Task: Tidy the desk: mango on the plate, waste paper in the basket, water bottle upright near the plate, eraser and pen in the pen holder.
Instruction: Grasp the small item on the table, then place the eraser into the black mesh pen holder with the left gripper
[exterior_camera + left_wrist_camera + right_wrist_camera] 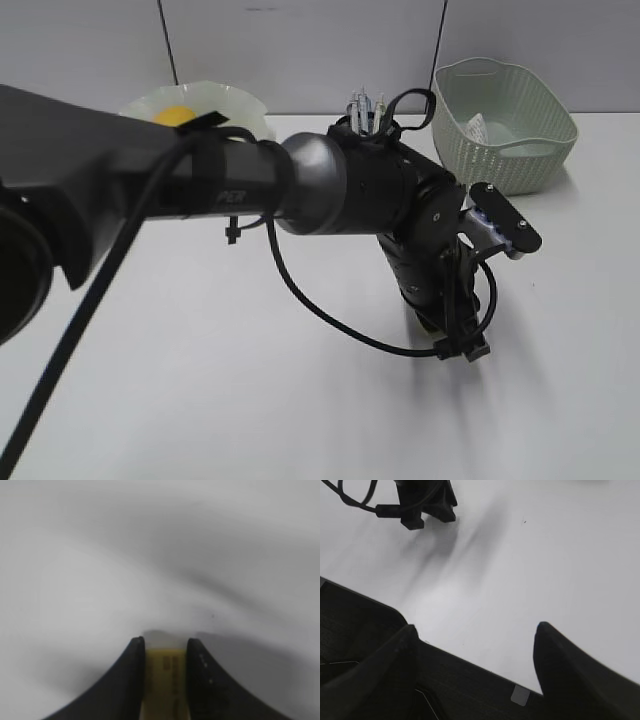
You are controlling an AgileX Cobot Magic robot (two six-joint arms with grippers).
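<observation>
Left wrist view: claw pinches eraser; its print unreadable.

Desk plain white, soft grey shadows across it. Mango yellow-orange, peeking over pale, translucent green plate with wavy rim. Basket pale green, woven-pattern sides; white waste paper inside. Left arm black with glossy grey joint, black cables looping off it. Left gripper black fingers, yellowish eraser with dark print between them. Right gripper black fingers against white desk, dark edge strip below.
</observation>
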